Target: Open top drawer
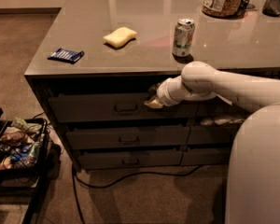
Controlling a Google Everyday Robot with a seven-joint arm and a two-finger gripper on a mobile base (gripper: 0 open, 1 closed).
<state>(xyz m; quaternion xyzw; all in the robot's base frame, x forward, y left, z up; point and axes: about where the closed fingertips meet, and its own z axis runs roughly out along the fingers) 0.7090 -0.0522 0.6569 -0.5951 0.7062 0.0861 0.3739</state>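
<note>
The gripper (154, 101) is at the top drawer (84, 108), just right of its handle (126, 108), under the counter (130, 64) edge. It is partly open. In front is carpet (144, 199) with a thin cable (144, 173).

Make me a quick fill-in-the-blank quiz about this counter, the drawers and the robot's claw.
1. The claw is at the front of the top drawer, close to its metal ___.
2. The sponge on the counter is ___ in colour.
3. The soda can stands ___.
4. The flat packet near the counter's corner is ___ in colour.

Missing words: handle; yellow; upright; blue.
</note>
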